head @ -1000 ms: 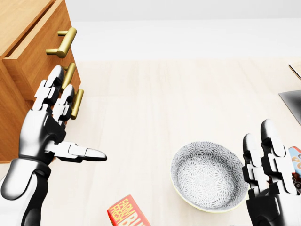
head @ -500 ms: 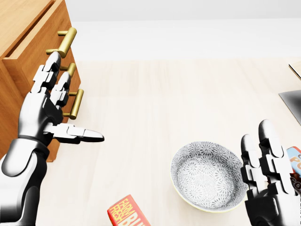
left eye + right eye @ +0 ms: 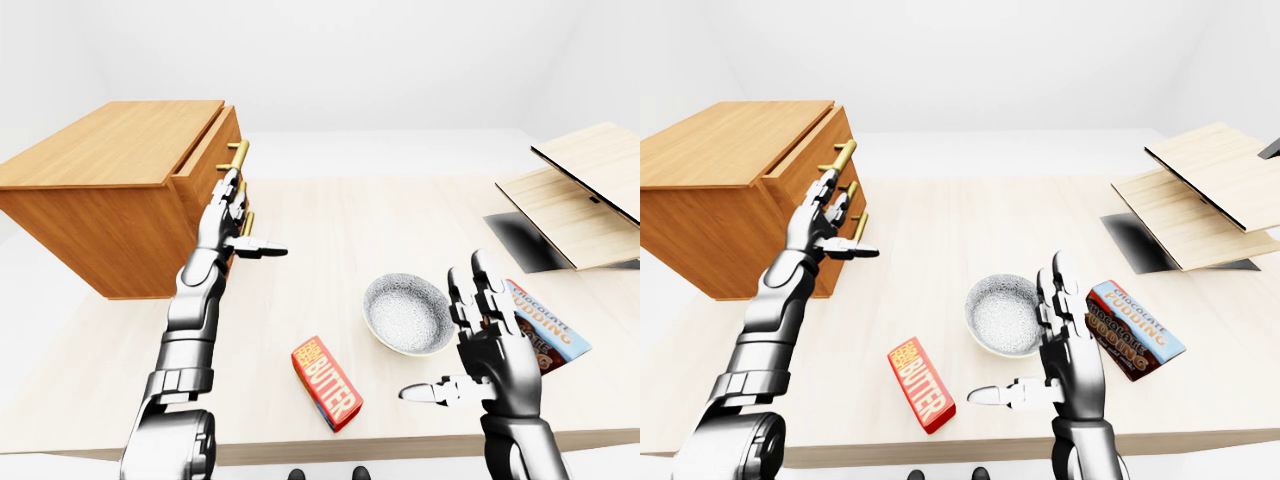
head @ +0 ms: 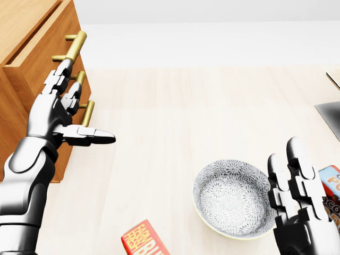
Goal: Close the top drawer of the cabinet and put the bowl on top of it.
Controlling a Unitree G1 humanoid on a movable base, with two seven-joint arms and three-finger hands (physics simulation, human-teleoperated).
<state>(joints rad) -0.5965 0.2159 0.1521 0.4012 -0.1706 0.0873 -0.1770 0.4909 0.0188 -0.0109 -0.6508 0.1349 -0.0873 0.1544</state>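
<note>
- My left hand (image 4: 53,119) has crept up and toward the cabinet (image 3: 120,190) over the last second; the fingertips (image 4: 64,68) that were level with the middle handle now sit just under the top handle (image 4: 74,47).
- The fingers there are spread flat, thumb sticking out to the right, gripping nothing. I read this as lining up the palm for a push.
- The top drawer (image 3: 805,160) is still pulled out a little: its face stands proud of the two below it, and a dark gap shows along its upper edge. So the closing step is not done yet.
- My right hand (image 4: 300,212) has slid slightly down and left in the head view. Its fingers are open and upright, empty.
- The bowl (image 4: 234,199) sits just to the left of those right fingers, near but not held, resting upright on the bench (image 4: 186,117).
- The bowl is shallow and round, with a fine grey-and-white pattern inside and a pale yellowish rim. It is empty.
- A red butter box (image 3: 326,383) lies below and left of the bowl; a pudding box (image 3: 1135,330) lies just right of my right fingers.
</note>
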